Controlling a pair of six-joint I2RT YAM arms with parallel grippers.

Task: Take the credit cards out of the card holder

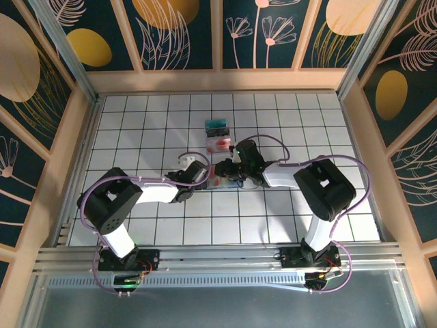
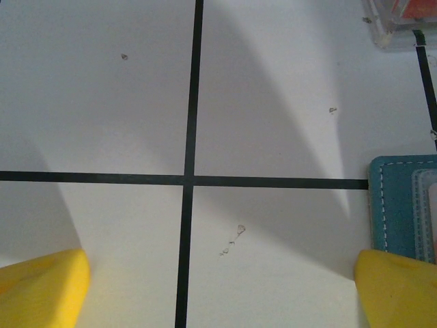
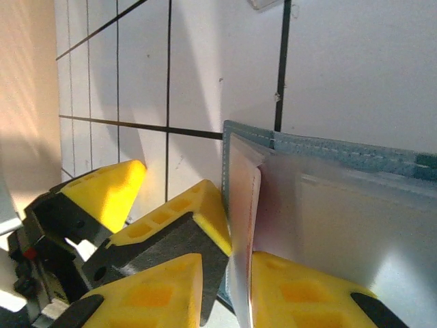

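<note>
Tabletop [image 1: 136, 123]: teal card [image 1: 216, 126], pink card [image 1: 220, 143] (two total), one holder [image 2: 397, 205].

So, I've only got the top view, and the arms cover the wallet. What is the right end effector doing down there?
Observer: Its wrist view shows the right end effector part open around a clear inner leaf of the wallet, which stands up between its fingers.
Operator: And the left one?
Observer: The left end effector is wide open above the table, with the wallet's stitched edge beside one finger.
Operator: Anything inside that leaf?
Observer: A pinkish tint shows near its fold; I can't tell what it is.
</note>
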